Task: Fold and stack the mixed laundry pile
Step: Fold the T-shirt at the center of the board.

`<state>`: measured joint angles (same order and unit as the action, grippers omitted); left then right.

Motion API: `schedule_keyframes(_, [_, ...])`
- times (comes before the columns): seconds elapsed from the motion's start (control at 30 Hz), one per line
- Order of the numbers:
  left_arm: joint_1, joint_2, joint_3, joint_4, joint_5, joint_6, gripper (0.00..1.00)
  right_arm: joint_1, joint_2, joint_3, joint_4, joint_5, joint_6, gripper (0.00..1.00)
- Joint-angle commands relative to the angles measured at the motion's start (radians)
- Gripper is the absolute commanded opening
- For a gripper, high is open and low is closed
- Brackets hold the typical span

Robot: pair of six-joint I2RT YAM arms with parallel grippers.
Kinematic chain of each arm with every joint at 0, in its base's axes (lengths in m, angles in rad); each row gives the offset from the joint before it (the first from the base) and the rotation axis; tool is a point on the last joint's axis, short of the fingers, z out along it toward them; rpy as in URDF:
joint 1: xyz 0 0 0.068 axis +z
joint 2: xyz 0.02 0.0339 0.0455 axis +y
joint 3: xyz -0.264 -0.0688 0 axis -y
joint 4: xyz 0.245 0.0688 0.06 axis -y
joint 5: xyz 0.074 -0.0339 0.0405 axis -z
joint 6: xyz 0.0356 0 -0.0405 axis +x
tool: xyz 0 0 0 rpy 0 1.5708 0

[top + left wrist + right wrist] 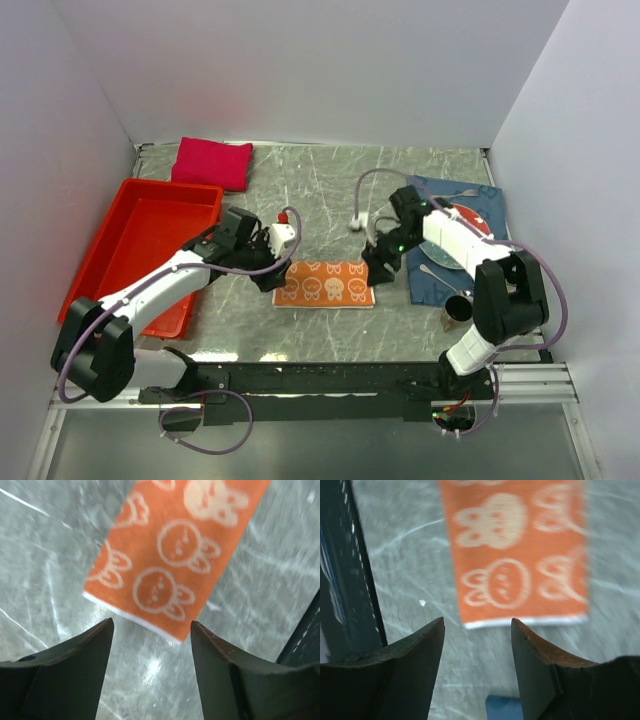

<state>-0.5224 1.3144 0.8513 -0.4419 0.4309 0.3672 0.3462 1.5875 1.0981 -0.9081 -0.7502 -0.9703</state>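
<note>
The small orange-and-white patterned cloth [325,283] lies flat and folded on the marble table between both arms; its rabbit print fills the left wrist view [172,550] and the right wrist view [515,550]. My left gripper [268,278] hovers at its left end, open, with nothing between the fingers [150,630]. At the right end my right gripper [378,268] is open too [477,625], empty. A folded crimson-magenta shirt [212,162] rests at the back left. The grey garment is out of view.
A red plastic tray [140,240] stands at the left. At the right a dark blue placemat [492,215] carries a plate, cutlery and a dark cup [457,308]. White walls close in the table on three sides.
</note>
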Motion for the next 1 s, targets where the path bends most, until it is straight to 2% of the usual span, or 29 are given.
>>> schedule_keyframes(0.0, [0.001, 0.028, 0.041, 0.121, 0.023, -0.189, 0.64, -0.091, 0.109, 0.123, 0.027, 0.03, 0.425, 0.63])
schedule_keyframes(0.03, [0.001, 0.086, 0.049, 0.132, 0.016, -0.218, 0.61, -0.095, 0.146, 0.147, -0.001, 0.05, 0.464, 0.62])
schedule_keyframes(0.13, [0.001, 0.228, 0.094, 0.125, -0.021, -0.313, 0.44, -0.107, 0.297, 0.227, -0.056, 0.043, 0.574, 0.31])
schedule_keyframes(0.17, [0.001, 0.264, 0.123, 0.118, -0.024, -0.347, 0.35, -0.107, 0.355, 0.253, -0.067, 0.034, 0.59, 0.13])
schedule_keyframes(0.2, [0.001, 0.32, 0.132, 0.114, -0.017, -0.358, 0.32, -0.107, 0.382, 0.266, -0.074, 0.038, 0.623, 0.06])
schedule_keyframes(0.27, [0.001, 0.356, 0.138, 0.129, -0.011, -0.42, 0.24, -0.105, 0.423, 0.285, -0.077, 0.038, 0.642, 0.04])
schedule_keyframes(0.43, [-0.001, 0.425, 0.131, 0.121, -0.087, -0.462, 0.23, -0.085, 0.505, 0.344, -0.081, 0.139, 0.715, 0.04])
schedule_keyframes(0.53, [-0.001, 0.474, 0.137, 0.095, -0.098, -0.479, 0.24, -0.078, 0.6, 0.483, -0.133, 0.198, 0.752, 0.06])
schedule_keyframes(0.73, [-0.001, 0.48, 0.138, 0.107, -0.075, -0.566, 0.25, -0.075, 0.837, 0.987, -0.294, 0.36, 0.731, 0.12])
schedule_keyframes(0.77, [-0.001, 0.479, 0.14, 0.111, -0.057, -0.597, 0.26, -0.067, 0.886, 1.084, -0.288, 0.373, 0.717, 0.16])
schedule_keyframes(0.87, [-0.001, 0.447, 0.135, 0.123, -0.055, -0.664, 0.31, -0.046, 0.919, 1.187, -0.275, 0.42, 0.61, 0.22])
schedule_keyframes(0.93, [-0.001, 0.404, 0.135, 0.112, -0.086, -0.694, 0.34, -0.042, 0.89, 1.215, -0.276, 0.42, 0.579, 0.26])
schedule_keyframes(0.97, [-0.001, 0.381, 0.135, 0.108, -0.15, -0.736, 0.41, -0.045, 0.863, 1.18, -0.246, 0.42, 0.553, 0.28])
